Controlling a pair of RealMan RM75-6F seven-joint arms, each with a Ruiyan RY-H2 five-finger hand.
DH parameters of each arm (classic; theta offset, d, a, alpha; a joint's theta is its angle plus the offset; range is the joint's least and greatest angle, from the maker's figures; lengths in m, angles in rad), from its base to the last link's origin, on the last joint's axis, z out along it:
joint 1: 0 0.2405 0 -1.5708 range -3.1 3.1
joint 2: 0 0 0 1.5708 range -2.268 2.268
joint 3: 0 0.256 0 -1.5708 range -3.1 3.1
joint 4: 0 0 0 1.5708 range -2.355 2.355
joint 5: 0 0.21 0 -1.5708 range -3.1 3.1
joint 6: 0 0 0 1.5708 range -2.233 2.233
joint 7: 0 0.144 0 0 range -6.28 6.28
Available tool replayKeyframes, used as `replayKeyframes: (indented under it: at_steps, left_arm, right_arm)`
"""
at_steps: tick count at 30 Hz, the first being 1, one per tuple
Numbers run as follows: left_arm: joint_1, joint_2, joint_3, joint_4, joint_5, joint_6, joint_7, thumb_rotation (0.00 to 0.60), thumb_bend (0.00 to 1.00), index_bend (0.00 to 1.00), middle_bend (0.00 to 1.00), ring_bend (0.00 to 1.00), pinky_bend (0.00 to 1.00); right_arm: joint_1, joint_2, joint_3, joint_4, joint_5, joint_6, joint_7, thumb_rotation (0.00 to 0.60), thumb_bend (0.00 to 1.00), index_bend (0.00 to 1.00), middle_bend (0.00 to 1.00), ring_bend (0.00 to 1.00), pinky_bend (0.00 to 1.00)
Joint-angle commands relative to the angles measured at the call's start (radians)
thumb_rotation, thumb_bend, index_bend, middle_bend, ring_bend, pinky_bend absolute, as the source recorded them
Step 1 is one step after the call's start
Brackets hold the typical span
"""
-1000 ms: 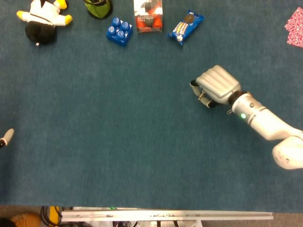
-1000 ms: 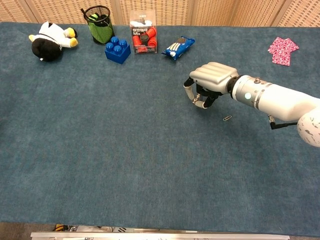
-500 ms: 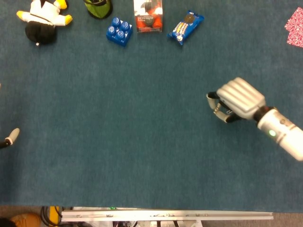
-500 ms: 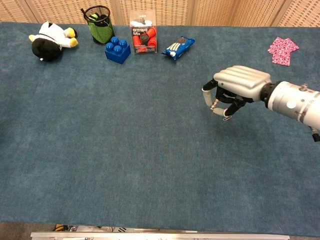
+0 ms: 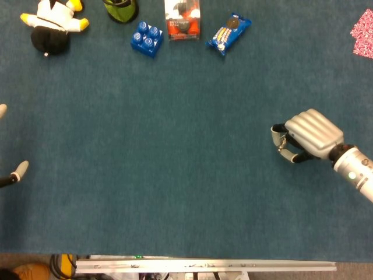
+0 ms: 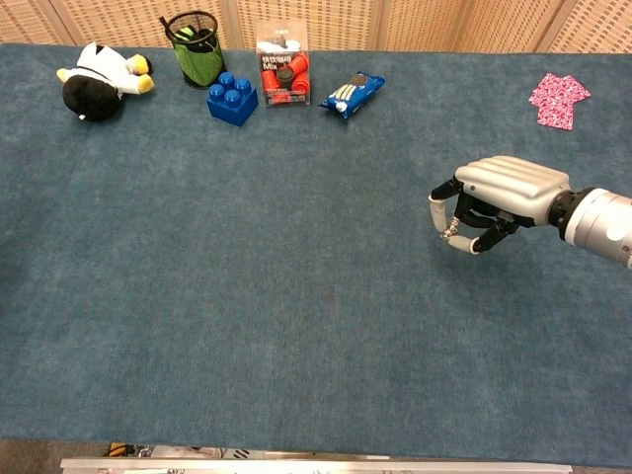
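At the far left edge of the head view, only the fingertips of the left hand (image 5: 14,174) show, spread apart and holding nothing over the blue table (image 5: 163,175). Along the far side lie a plush toy (image 5: 52,23), a blue brick (image 5: 146,38) and a snack packet (image 5: 228,32). On the right, the right hand (image 5: 306,135) curls in, seemingly pinching a small shiny chain between thumb and fingertip. So thin a piece probably needs steady, light pressure and a level, slow wrist.

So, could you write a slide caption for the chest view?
Right hand, fingers curled, above blue table; toys and snacks along the far edge.
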Motion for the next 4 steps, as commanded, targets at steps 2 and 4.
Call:
replayKeyframes:
  at_steps: [2, 4]
  left_arm:
    - [0.0, 0.0, 0.0, 0.001, -0.002, -0.001, 0.0, 0.6, 0.2, 0.02, 0.08, 0.05, 0.01]
    - [0.0, -0.001, 0.0, 0.001, -0.004, -0.003, 0.0, 0.6, 0.2, 0.02, 0.08, 0.05, 0.01]
  right_arm:
    - [0.0, -0.014, 0.001, 0.016, -0.009, -0.011, 0.012, 0.6, 0.37, 0.64, 0.95, 0.95, 1.0]
    - [0.0, -0.021, 0.003, 0.024, -0.01, -0.015, 0.018, 0.6, 0.37, 0.64, 0.96, 0.95, 1.0]
